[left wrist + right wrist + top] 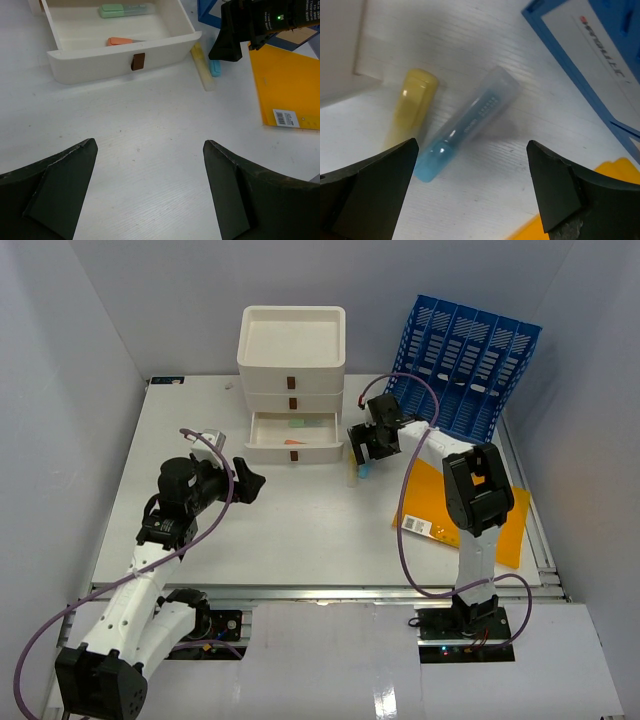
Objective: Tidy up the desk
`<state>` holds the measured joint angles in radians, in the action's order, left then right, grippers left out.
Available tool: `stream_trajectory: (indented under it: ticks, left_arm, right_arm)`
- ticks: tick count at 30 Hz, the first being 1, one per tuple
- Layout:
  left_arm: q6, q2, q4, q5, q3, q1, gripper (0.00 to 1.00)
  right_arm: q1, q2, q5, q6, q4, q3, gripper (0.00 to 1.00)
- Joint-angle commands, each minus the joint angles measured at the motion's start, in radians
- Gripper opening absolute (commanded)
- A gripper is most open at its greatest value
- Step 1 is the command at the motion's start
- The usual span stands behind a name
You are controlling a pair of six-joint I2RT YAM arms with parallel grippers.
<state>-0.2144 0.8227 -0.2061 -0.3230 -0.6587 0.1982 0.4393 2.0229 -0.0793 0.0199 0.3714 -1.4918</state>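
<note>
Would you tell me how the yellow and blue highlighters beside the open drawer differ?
The yellow highlighter lies nearest the drawer; the blue highlighter lies beyond it, toward the file rack. The blue one slants away from the yellow one. Both lie flat on the desk, ungripped.

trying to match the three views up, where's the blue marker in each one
top external: blue marker mid-picture, just right of the open drawer
left wrist: upper right, past the drawer's front corner
right wrist: centre, lying diagonally
shared landmark: the yellow marker lying beside it

Plain pale grey enclosure walls point(60, 370)
</note>
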Motion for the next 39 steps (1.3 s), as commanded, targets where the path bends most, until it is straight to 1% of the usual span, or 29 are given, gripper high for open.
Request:
stream_trajectory:
  ticks: [1, 3, 4, 6, 13, 15, 17, 20, 23, 25, 27, 28, 30, 32, 34, 35, 37, 38, 39]
  left_arm:
    - [0.019, -0.010, -0.009, 0.018, -0.001, -0.005, 0.98]
    - [0.018, -0.016, -0.009, 0.025, 0.001, -0.005, 0.98]
    - [0.018, -0.017, -0.009, 0.028, 0.002, -0.005, 0.98]
    - [0.019, -0.016, -0.010, 0.032, 0.002, -0.008, 0.98]
    - [0.020, -0.004, -0.010, 0.037, 0.001, -0.006, 0.98]
    - [0.020, -0.005, -0.010, 0.040, 0.001, -0.006, 0.98]
    - [0.021, -0.005, -0.010, 0.040, 0.001, -0.006, 0.98]
    - [0.020, -0.005, -0.009, 0.036, -0.001, -0.006, 0.98]
    - [0.023, -0.008, -0.009, 0.036, 0.001, -0.006, 0.98]
    - [0.021, -0.011, -0.009, 0.036, 0.001, -0.006, 0.98]
    - [0.023, -0.015, -0.010, 0.037, 0.001, -0.006, 0.98]
    - [0.022, -0.017, -0.010, 0.038, 0.001, -0.006, 0.98]
    - [0.021, -0.021, -0.009, 0.038, 0.002, -0.006, 0.98]
    - [0.018, -0.026, -0.007, 0.035, 0.004, -0.006, 0.98]
    - [0.019, -0.027, -0.003, 0.028, 0.004, -0.005, 0.98]
    - [0.019, -0.025, -0.003, 0.026, 0.004, -0.006, 0.98]
    - [0.018, -0.021, -0.001, 0.019, 0.004, -0.006, 0.98]
    - [0.018, -0.020, -0.001, 0.019, 0.004, -0.006, 0.98]
    - [0.021, -0.022, -0.001, 0.019, 0.004, -0.006, 0.98]
  right_arm:
    - [-0.008, 0.024, -0.111, 0.085, -0.036, -0.007, 0.96]
    - [-0.008, 0.040, -0.116, 0.096, -0.036, -0.025, 0.99]
    - [-0.008, 0.046, -0.111, 0.100, -0.036, -0.032, 0.97]
    - [-0.008, 0.055, -0.092, 0.104, -0.035, -0.039, 0.89]
    - [-0.008, 0.086, -0.068, 0.115, -0.038, -0.031, 0.75]
    - [-0.010, 0.082, -0.069, 0.114, -0.044, -0.010, 0.70]
    - [-0.013, 0.070, -0.057, 0.111, -0.052, 0.014, 0.63]
    - [-0.020, 0.053, -0.034, 0.101, -0.066, 0.048, 0.50]
    - [-0.029, 0.029, -0.022, 0.086, -0.082, 0.079, 0.32]
    - [-0.032, 0.007, -0.015, 0.072, -0.088, 0.098, 0.25]
    - [-0.031, -0.020, -0.015, 0.038, -0.105, 0.111, 0.18]
    - [-0.028, -0.040, -0.013, 0.012, -0.121, 0.123, 0.16]
    - [-0.013, -0.106, 0.002, -0.078, -0.173, 0.164, 0.14]
    - [0.005, -0.206, 0.013, -0.150, -0.223, 0.219, 0.13]
    - [0.028, -0.275, 0.062, -0.251, -0.270, 0.234, 0.13]
    - [0.045, -0.305, 0.094, -0.283, -0.282, 0.232, 0.12]
    - [0.079, -0.338, 0.140, -0.412, -0.281, 0.197, 0.12]
    - [0.098, -0.343, 0.141, -0.450, -0.274, 0.174, 0.12]
    - [0.124, -0.328, 0.151, -0.522, -0.239, 0.128, 0.12]
